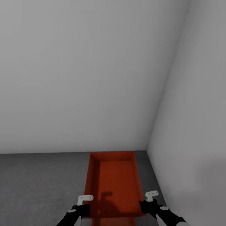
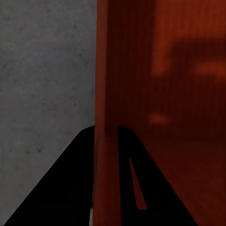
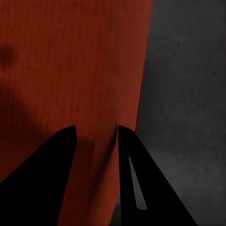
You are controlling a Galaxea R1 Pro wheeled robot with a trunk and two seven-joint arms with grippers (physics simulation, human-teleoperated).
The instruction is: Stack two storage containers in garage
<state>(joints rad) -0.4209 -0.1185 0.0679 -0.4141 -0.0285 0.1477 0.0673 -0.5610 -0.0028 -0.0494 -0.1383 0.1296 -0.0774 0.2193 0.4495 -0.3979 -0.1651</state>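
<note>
— Where is the bin right now?

— An orange-red bin (image 1: pixel 114 183) sits low in the head view, a little right of centre, in the corner of a bare room. Pale grey walls (image 1: pixel 78 72) take up the whole upper part of that frame, and a second wall (image 1: pixel 194 125) runs down the right side. Dark speckled concrete floor (image 1: pixel 37 185) spreads across the lower left.

— Is the bin on the floor or in the air?

— I cannot tell for sure. Its far end lies close to the line where wall meets floor, and a strip of red shows under its near edge at the very bottom of the frame; whether that is a second bin is unclear.

— And the claws?

— The left gripper (image 1: pixel 82 205) is at the bin's near left corner, lower left of centre. In the left wrist view, its two dark fingers (image 2: pixel 61 188) stand on either side of the bin's thin side wall (image 2: pixel 106 94), one outside over the grey floor (image 2: pixel 42 70), one inside, so it is clamped on that wall.

— The right one too?

— No. The right gripper (image 1: pixel 147 204) is at the near right corner. In the right wrist view, its fingers (image 3: pixel 47 174) are both on the inner side of the bin's side wall (image 3: pixel 122 75), apart, not gripping it, with dark floor (image 3: pixel 188 94) alongside.

— Anything inside the bin?

— A dim shadow falls on its ribbed bottom, near the lower middle of the head view.
</note>
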